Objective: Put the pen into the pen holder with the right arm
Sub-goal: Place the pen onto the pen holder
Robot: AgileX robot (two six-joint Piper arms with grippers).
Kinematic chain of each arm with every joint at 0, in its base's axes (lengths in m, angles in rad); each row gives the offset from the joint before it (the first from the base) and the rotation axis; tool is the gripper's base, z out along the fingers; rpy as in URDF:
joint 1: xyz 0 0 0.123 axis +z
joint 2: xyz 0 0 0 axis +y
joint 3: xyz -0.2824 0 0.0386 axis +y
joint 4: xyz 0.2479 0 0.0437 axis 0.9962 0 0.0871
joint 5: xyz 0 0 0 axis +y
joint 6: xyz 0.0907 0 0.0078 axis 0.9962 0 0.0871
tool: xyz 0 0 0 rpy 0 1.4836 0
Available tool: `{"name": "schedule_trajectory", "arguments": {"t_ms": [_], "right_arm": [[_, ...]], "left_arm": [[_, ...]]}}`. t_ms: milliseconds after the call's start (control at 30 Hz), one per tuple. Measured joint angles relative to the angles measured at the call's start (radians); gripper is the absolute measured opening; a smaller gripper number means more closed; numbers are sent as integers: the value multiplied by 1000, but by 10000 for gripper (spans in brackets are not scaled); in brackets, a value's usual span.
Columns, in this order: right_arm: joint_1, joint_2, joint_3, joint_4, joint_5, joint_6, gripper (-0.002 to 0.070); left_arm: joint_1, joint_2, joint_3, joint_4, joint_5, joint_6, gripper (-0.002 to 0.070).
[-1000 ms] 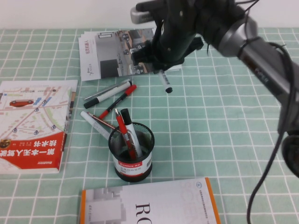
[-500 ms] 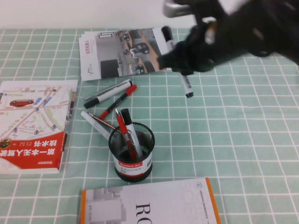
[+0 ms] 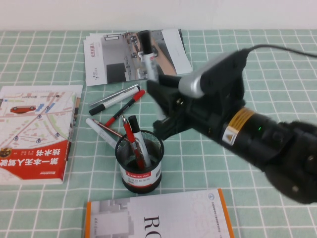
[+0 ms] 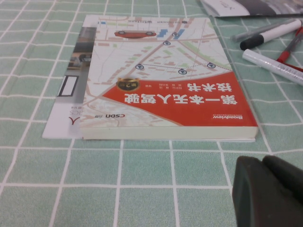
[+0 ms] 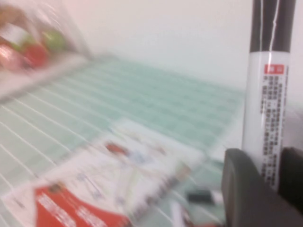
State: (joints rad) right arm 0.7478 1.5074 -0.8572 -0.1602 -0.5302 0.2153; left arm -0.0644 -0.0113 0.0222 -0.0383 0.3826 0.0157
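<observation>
My right gripper [image 3: 159,101] is shut on the pen [image 3: 148,57], a white barrel with a black cap. It holds the pen upright, cap up, in the air above and just behind the pen holder [image 3: 139,161]. In the right wrist view the pen [image 5: 267,94] stands between the two black fingers [image 5: 248,189]. The holder is a black mesh cup with a white label band; it holds a red pen and a black-capped pen. My left gripper [image 4: 270,189] hovers low over the cloth near the red-and-white book [image 4: 165,85]; its fingers are together.
Several loose pens [image 3: 116,101] lie on the green checked cloth left of the holder. A brochure [image 3: 124,57] lies at the back. The red-and-white book [image 3: 34,131] lies at the left. An orange-edged book [image 3: 158,215] lies at the front.
My right arm has swung up and toward the front, keeping the pen cap-up, and brought it close to the holder. The left arm has not moved.
</observation>
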Motion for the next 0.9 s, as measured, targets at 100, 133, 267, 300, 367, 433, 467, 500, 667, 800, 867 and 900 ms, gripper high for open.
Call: {"name": "schedule_trajectory", "arguments": {"t_ms": [100, 133, 267, 300, 367, 433, 467, 500, 667, 800, 867, 900], "right_arm": [[7, 57, 26, -26, -162, 0, 111], [7, 81, 31, -35, -209, 0, 111], [7, 163, 33, -59, -298, 0, 111], [7, 177, 33, -61, -303, 0, 111], [7, 207, 33, -65, -308, 0, 111], [7, 228, 33, -67, -312, 0, 111], [7, 237, 33, -69, -312, 0, 111], [7, 245, 33, -69, -312, 0, 111], [7, 268, 33, -69, -312, 0, 111], [7, 283, 36, -62, -308, 0, 111], [7, 288, 42, -52, -308, -9, 111], [7, 290, 50, -47, -308, -18, 111]], "left_arm": [[0, 0, 0, 0, 0, 0, -4], [0, 0, 0, 0, 0, 0, -4], [0, 0, 0, 0, 0, 0, -4], [0, 0, 0, 0, 0, 0, -4], [0, 0, 0, 0, 0, 0, -4], [0, 0, 0, 0, 0, 0, -4], [0, 0, 0, 0, 0, 0, -4], [0, 0, 0, 0, 0, 0, -4], [0, 0, 0, 0, 0, 0, -4], [0, 0, 0, 0, 0, 0, -4], [0, 0, 0, 0, 0, 0, -4], [0, 0, 0, 0, 0, 0, -4]]}}
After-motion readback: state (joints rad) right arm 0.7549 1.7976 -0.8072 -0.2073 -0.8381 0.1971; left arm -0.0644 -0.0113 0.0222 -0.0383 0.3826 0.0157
